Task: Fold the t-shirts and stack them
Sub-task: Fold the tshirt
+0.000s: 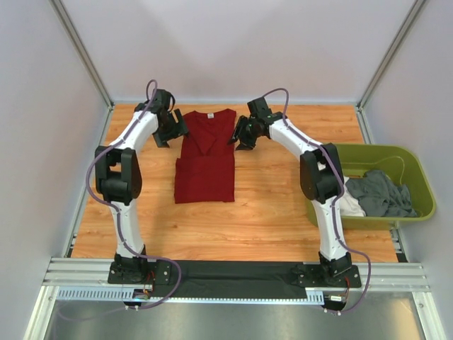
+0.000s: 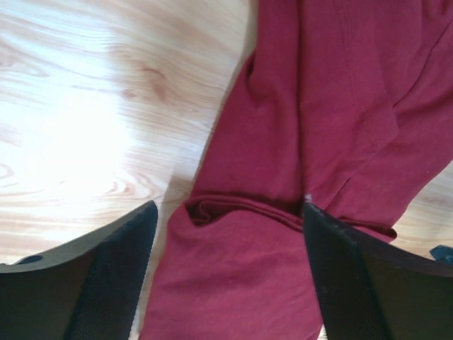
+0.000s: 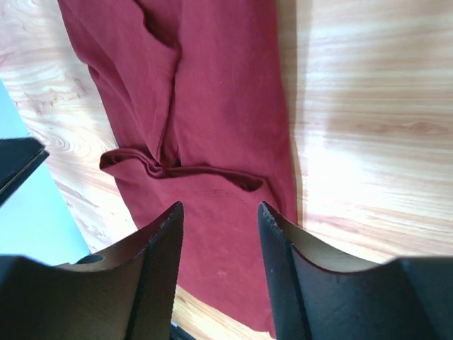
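**A:** Where's the red shirt (image 1: 206,159)?

**B:** Flat on the table (image 1: 283,212), centre towards 12 o'clock, collar at 12. Its sides are folded in, so it's a narrow strip.

**A:** And the grippers?

**B:** The left gripper (image 1: 168,134) is at the shirt's 10 o'clock and the right gripper (image 1: 242,137) at its 2 o'clock. Both have their jaws apart, the left wider. Neither holds anything, and cloth lies below each gap.

**A:** What worries you?

**B:** Both wrist views show the edge of the folded-up lower part across the shirt. If it's folded over as it lies, I'd expect a lumpy, crooked packet that makes a poor base for a stack.

**A:** Anything else?

**B:** The fingers are clear of the loose layers. One could snag an edge if it comes down and pull a folded side back out. A pinch that takes only the top layer would peel the fold open.

**A:** The others?

**B:** The grey shirt (image 1: 379,193) and white shirt (image 1: 352,205) are crumpled in the tub (image 1: 417,177) at 3 o'clock. They overlap, so lifting one may drag the other out.
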### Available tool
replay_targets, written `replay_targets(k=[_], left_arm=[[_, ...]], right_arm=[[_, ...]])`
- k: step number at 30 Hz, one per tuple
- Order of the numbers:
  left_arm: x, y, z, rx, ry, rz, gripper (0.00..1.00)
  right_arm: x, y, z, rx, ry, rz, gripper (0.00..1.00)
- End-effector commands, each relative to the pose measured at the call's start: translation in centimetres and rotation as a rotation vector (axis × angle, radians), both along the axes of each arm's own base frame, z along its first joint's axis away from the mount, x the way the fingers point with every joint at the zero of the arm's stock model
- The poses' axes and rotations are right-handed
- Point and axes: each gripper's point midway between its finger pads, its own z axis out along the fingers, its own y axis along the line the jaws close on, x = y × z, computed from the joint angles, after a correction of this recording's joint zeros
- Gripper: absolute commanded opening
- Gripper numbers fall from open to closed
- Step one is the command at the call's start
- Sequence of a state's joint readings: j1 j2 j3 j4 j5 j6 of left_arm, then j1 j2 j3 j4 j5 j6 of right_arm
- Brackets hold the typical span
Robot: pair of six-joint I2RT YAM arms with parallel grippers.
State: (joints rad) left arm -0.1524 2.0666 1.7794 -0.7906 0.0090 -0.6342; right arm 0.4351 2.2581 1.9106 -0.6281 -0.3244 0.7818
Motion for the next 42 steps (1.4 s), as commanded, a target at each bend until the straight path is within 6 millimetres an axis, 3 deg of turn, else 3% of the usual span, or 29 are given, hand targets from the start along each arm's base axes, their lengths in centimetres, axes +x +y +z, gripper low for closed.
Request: replay_targets(k=[1, 2, 3, 4, 5, 6, 7, 8, 9, 10, 12, 13, 15, 20, 25, 29, 34, 39, 42], left_arm=[[-0.7, 0.9, 4.3, -0.017, -0.067, -0.044, 0.91], [-1.2, 0.7, 4.9, -0.026, -0.08, -0.061, 0.94], [-2.7, 0.1, 4.3, -0.057, -0.054, -0.094, 0.98], [-3.4, 0.0, 6.0, -0.074, -0.097, -0.107, 0.99], [-4.3, -0.2, 6.2, -0.087, -0.097, -0.115, 0.99], [-6.3, -0.4, 4.7, -0.108, -0.051, -0.127, 0.99], [-7.4, -0.5, 6.0, -0.122, -0.089, -0.133, 0.99], [-8.4, -0.6, 5.9, -0.134, -0.088, -0.138, 0.99], [-10.4, -0.9, 4.2, -0.162, -0.047, -0.15, 0.98], [-11.5, -1.0, 5.1, -0.175, -0.075, -0.155, 0.97], [-13.9, -1.5, 3.6, -0.222, -0.049, -0.166, 0.89], [-14.6, -1.7, 4.1, -0.235, -0.075, -0.174, 0.86], [-16.1, -1.5, 2.4, -0.232, -0.042, -0.153, 0.8], [-19.2, -0.5, -1.4, -0.191, 0.076, -0.12, 0.79], [-20.3, -1.1, -3.5, -0.234, 0.12, -0.112, 0.77], [-20.8, -1.3, -4.7, -0.232, 0.153, -0.108, 0.7], [-20.2, -1.2, -5.2, -0.202, 0.155, -0.113, 0.54], [-20.3, -1.1, -5.9, -0.186, 0.178, -0.113, 0.52], [-20.5, -1.0, -6.5, -0.175, 0.194, -0.111, 0.45]], right_arm=[[0.6, 0.8, 3.2, 0.052, -0.076, 0.006, 0.49], [0.3, 0.5, 3.3, 0.037, -0.086, 0.013, 0.55], [-0.2, 0.3, 3.4, 0.024, -0.097, 0.023, 0.59], [-1.6, -0.1, 3.5, 0.0, -0.107, 0.053, 0.63], [-2.3, -0.2, 3.7, -0.007, -0.117, 0.066, 0.7], [-3.1, -0.3, 3.8, -0.016, -0.121, 0.081, 0.72], [-4.4, -0.3, 4.9, -0.02, -0.145, 0.106, 0.72], [-5.9, -0.9, 3.6, -0.045, -0.116, 0.116, 0.72], [-6.9, -1.0, 3.4, -0.05, -0.113, 0.13, 0.72], [-8.1, -0.7, 4.3, -0.046, -0.128, 0.148, 0.71], [-10.3, -0.8, 3.1, -0.058, -0.095, 0.173, 0.65], [-11.3, -0.2, 3.4, -0.055, -0.098, 0.193, 0.61], [-12.7, -0.1, 2.2, -0.076, -0.073, 0.208, 0.61], [-15.1, -0.1, -0.8, -0.131, -0.016, 0.232, 0.58], [-17.9, -1.3, -3.1, -0.146, 0.047, 0.268, 0.57], [-19.3, -1.1, -3.5, -0.133, 0.039, 0.306, 0.54], [-19.2, -0.1, -3.7, -0.092, 0.021, 0.312, 0.45], [-19.2, 0.7, -3.8, -0.075, 0.019, 0.336, 0.39], [-19.2, 1.0, -4.0, -0.079, 0.012, 0.348, 0.39]])
